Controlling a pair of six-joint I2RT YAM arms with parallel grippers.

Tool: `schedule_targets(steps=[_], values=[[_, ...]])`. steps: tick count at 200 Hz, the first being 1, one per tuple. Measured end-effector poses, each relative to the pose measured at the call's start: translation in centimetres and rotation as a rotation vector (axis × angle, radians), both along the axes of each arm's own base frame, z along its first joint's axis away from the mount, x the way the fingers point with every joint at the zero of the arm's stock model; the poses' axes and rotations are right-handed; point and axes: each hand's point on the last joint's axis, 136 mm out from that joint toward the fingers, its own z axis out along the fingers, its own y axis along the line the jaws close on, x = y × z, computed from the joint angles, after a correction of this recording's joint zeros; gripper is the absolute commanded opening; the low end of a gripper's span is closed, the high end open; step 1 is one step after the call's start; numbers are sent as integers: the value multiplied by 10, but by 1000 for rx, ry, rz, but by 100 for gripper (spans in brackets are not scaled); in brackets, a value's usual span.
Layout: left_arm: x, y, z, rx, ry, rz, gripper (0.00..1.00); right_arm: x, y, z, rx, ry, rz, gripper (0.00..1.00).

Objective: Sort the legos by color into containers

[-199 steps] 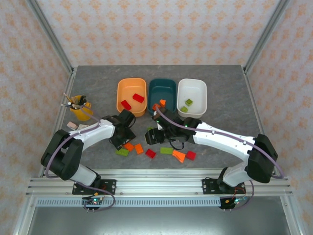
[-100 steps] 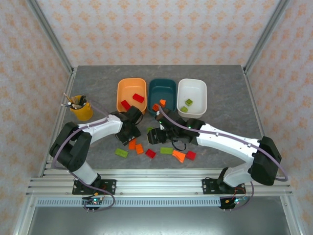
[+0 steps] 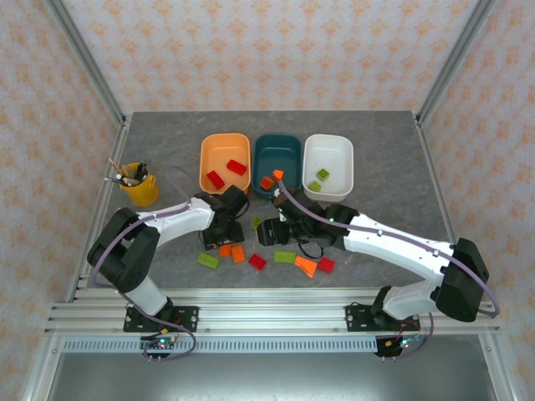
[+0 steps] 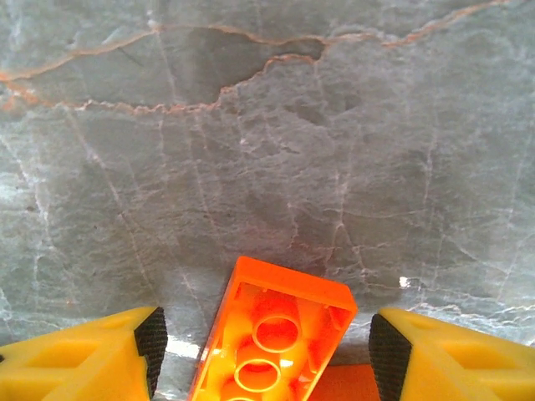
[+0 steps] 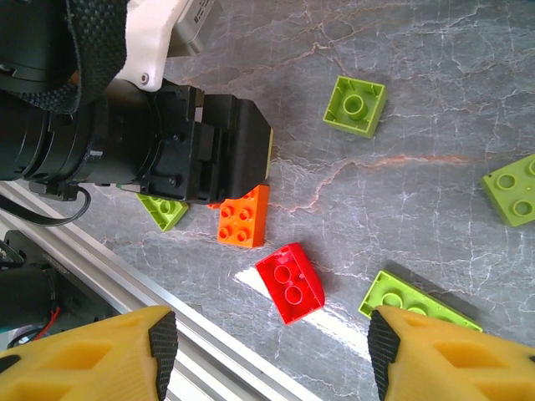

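Grey marble desk [image 4: 292,125], legos part sorted.
Both wide: left claw [image 4: 266,337] straddles an upturned orange lego [image 4: 276,330], not gripping; right claw [image 5: 269,344] hangs above a red lego [image 5: 290,282]. Beyond them: orange tub [image 3: 206,154], teal tub [image 3: 277,140], white tub [image 3: 328,140]. Arm sticker [image 5: 201,15] unreadable.

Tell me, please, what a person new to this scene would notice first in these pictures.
Three tubs stand in a row at the far side of the table: orange tub, teal tub, white tub. Bright loose bricks lie scattered nearer the front edge. In the left wrist view, an orange brick shows its hollow underside between the open fingers of the left end effector, untouched.
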Motion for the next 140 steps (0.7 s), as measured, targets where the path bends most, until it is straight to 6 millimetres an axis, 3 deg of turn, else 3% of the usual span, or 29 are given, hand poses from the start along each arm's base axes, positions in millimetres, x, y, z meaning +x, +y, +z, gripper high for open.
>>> schedule_targets(steps=[28,52,95,140], values=[[0,0,-1,9,2,-80,46,0,0,0,2,2,-4,64],[-2,1,-7,21,23,-110,44,0,-2,0,6,6,-12,66],[-1,1,-6,26,17,-135,31,-1,-16,11,66,-4,-58,77],[4,7,-3,63,-9,-136,27,11,-37,24,148,-18,-166,78]])
